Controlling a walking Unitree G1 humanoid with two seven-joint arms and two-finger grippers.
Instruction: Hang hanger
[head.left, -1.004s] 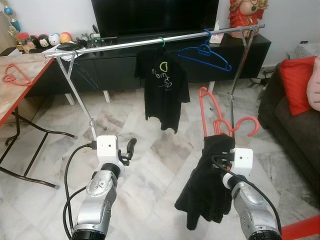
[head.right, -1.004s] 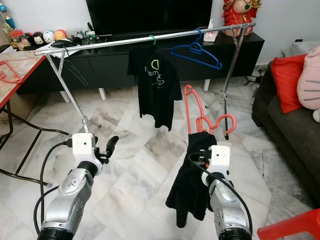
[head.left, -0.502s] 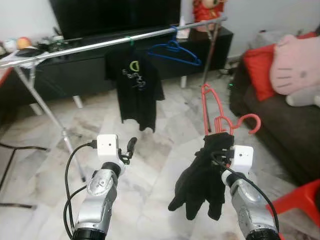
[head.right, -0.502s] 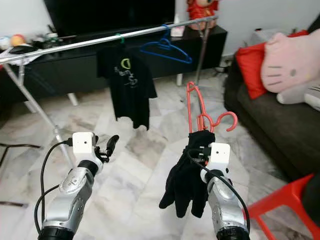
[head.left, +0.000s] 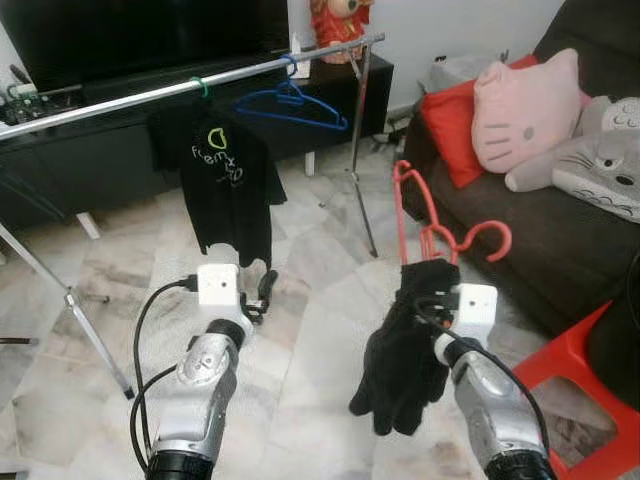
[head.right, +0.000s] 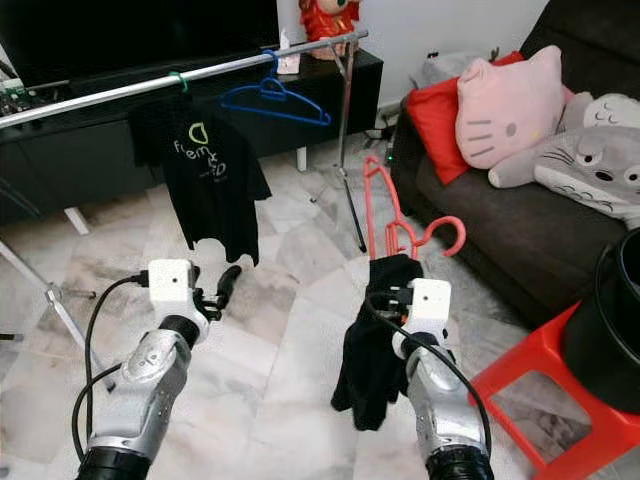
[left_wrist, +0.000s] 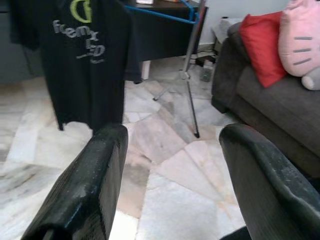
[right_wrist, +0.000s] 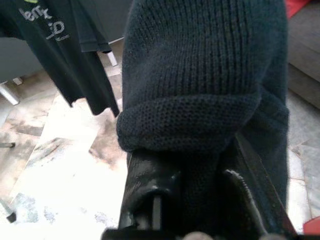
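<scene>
Nearest: right gripper (head.left: 432, 300) clenched on black knitted garment (head.left: 402, 365), which drapes off the red plastic hanger (head.left: 430, 225). Hanger's hook points up & to the right; its long axis runs near upright above the gripper. Left gripper (head.left: 262, 290) empty, fingers spread, beside it on the left. Further ahead & up-left: silver metal clothes rail (head.left: 190, 82), carrying a black printed T-shirt (head.left: 217, 175) & a blue plastic hanger (head.left: 293, 103). Right arm is nearer the rail's bare end. Right wrist view is smothered in knit, so the exact grip pt can't be made out.
</scene>
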